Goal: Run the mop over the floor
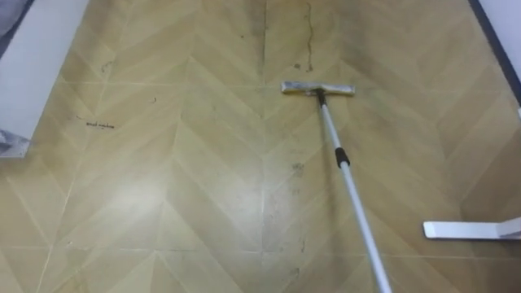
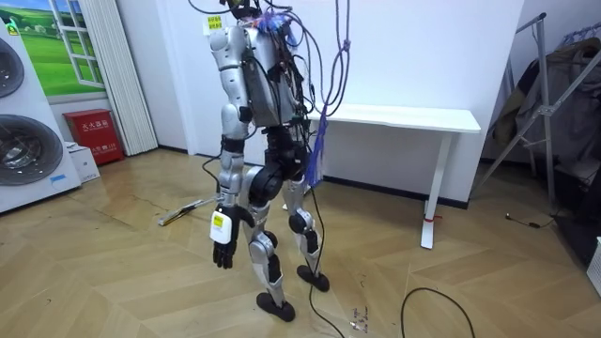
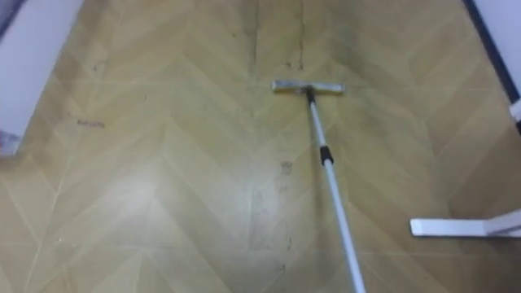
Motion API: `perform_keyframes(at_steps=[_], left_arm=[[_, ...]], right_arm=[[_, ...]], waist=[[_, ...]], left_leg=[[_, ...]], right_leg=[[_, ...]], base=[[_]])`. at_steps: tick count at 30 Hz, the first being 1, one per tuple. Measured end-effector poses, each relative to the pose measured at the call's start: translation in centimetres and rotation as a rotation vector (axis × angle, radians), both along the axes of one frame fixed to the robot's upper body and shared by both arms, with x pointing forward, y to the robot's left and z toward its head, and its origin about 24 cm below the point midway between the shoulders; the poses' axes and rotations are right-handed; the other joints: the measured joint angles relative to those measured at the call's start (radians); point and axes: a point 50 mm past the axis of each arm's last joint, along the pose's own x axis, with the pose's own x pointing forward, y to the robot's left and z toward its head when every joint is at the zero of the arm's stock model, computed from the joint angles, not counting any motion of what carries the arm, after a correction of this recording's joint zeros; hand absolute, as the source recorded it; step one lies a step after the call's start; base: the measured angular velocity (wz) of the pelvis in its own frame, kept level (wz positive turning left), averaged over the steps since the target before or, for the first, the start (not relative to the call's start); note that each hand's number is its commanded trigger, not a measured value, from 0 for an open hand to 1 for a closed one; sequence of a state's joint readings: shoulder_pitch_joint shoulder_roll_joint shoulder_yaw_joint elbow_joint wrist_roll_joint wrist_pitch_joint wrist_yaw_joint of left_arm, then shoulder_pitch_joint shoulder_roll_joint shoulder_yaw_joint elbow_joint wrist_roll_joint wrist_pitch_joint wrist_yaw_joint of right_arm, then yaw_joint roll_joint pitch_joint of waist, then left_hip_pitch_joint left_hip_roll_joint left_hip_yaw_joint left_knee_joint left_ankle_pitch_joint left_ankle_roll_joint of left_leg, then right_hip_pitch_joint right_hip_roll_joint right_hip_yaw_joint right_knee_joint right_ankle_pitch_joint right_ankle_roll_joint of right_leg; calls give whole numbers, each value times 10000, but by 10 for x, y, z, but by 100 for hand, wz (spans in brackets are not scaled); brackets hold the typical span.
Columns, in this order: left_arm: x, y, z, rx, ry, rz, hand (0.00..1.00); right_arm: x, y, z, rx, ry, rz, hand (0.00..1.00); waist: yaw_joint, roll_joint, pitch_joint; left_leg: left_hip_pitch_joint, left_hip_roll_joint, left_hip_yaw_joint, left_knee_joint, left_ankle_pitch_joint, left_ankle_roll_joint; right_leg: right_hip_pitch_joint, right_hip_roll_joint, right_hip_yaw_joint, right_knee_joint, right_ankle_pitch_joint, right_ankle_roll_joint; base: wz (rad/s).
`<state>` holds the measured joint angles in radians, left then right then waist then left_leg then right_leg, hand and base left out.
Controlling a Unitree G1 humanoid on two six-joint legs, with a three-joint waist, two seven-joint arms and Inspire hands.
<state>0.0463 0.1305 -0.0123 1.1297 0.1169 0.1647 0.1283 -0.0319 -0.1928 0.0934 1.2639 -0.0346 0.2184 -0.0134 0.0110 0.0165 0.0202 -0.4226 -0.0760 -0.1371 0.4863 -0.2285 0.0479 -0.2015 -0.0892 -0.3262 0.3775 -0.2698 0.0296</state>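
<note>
1 mop (image 1: pixel 341 156) rests its head on the floor (image 1: pixel 163 179), handle end cut off below; left hand (image 2: pixel 223 252) hangs slack-fingered, empty.

Mop (image 3: pixel 324 155) slanting up from wood floor (image 3: pixel 163 187), head farthest

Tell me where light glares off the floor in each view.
Left eye view: a broad pale sheen lies on the floor left of the mop pole. Right eye view: the same sheen sits lower left of the mop head. Room view: the floor gleams faintly near the washing machine.
</note>
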Motion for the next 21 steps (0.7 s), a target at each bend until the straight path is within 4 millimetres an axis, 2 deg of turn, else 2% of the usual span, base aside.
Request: perform_keyframes(at_steps=[4,5,6,7,8,9,10,11,12,13,14,15,16,17,18,19,20,21], left_arm=[[-1,-1,-1,158,89,-1,0],[0,-1,0,231,98,-7,0],[0,-1,0,293,115,-22,0],[0,2,0,437,158,30,0],[-2,0,-1,520,287,58,0],[-2,-1,-1,523,335,-13,0],[-4,0,-1,529,429,62,0],[-13,2,-2,564,717,204,0],[-20,2,-3,562,877,303,0],[-30,1,-5,494,1040,605,0],[-35,-1,-6,368,1096,863,0],[-36,-2,-6,252,1025,1055,0],[-37,-3,-6,114,920,1199,0],[-34,-4,-6,23,683,1329,0],[-33,-4,-6,-1,597,1289,0],[-32,-5,-6,-61,522,1200,0],[-30,-6,-6,-196,397,1106,0],[-30,-6,-6,-232,381,1069,0]], right_arm=[[-11,-6,-1,-309,248,-571,100],[-14,-9,0,-451,324,-695,100],[-15,-10,0,-534,348,-777,100],[-18,-10,0,-641,386,-894,100],[-22,-13,0,-825,427,-1010,100],[-25,-15,1,-925,498,-1101,100],[-27,-16,1,-988,569,-1174,100],[-25,-14,0,-916,583,-1211,100],[-26,-14,0,-845,659,-1239,100],[-22,-13,0,-685,690,-1181,100],[-10,-14,2,-572,522,-1151,100],[-1,-15,4,-530,362,-1151,100],[22,-15,9,-385,-133,-1102,100],[50,-12,15,-193,-799,-947,100],[64,-11,19,-94,-1150,-845,100],[83,-10,26,83,-1689,-906,100],[98,-12,33,173,-2180,-953,100],[104,-13,36,186,-2355,-913,100]], waist=[[255,-27,10],[361,-11,19],[455,2,26],[533,-107,-10],[465,-38,-55],[479,1,-81],[591,1,-68],[727,-15,-59],[792,-73,-41],[864,-196,-128],[1011,-352,-60],[1105,-350,-34],[1268,-431,28],[1426,-667,185],[1495,-758,233],[1516,-894,314],[1611,-903,321],[1657,-874,313]], left_leg=[[-982,-69,-120,675,-58,-60],[-1319,-114,-174,942,-90,-113],[-1516,-130,-254,1105,-117,-159],[-1879,-302,-629,1328,-138,-293],[-2350,-412,-644,1729,-139,-423],[-2624,-398,-449,2073,-173,-483],[-3306,-203,226,3330,-181,-569],[-3966,145,771,5480,-18,-707],[-4210,262,941,6520,251,-714],[-4779,461,1217,8250,1392,-709],[-5490,511,1356,9366,2961,-866],[-5927,554,1364,10196,3307,-907],[-6813,660,1431,12059,3020,-836],[-7413,724,1664,13257,2473,-774],[-7645,783,1752,13490,2219,-695],[-7923,875,1865,13411,1822,-682],[-7857,1036,1878,12533,1560,-711],[-7682,1054,1893,11732,1455,-691]], right_leg=[[-1471,-221,351,1543,-516,-239],[-1976,-245,547,2138,-697,-372],[-2349,-222,719,2471,-825,-526],[-3110,72,1227,2593,-921,-791],[-3669,159,1376,2912,-933,-835],[-3862,66,1241,3195,-1047,-955],[-4203,22,1128,3814,-1422,-1230],[-4332,89,1118,4520,-1793,-1404],[-4335,161,1148,4830,-1979,-1486],[-4354,236,1232,5433,-2313,-1624],[-4454,240,1357,5908,-2489,-1736],[-4501,269,1397,6089,-2553,-1790],[-4640,307,1576,6399,-2630,-1852],[-4716,301,1913,6540,-2627,-1848],[-4735,284,2021,6539,-2599,-1804],[-4738,211,2181,6538,-2558,-1729],[-4740,184,2250,6527,-2518,-1583],[-4748,186,2246,6531,-2545,-1536]], base=[[6],[9],[-3],[17],[28],[32],[0],[-15],[-22],[-27],[-25],[-33],[-42],[-44],[-33],[-17],[-7],[10]])
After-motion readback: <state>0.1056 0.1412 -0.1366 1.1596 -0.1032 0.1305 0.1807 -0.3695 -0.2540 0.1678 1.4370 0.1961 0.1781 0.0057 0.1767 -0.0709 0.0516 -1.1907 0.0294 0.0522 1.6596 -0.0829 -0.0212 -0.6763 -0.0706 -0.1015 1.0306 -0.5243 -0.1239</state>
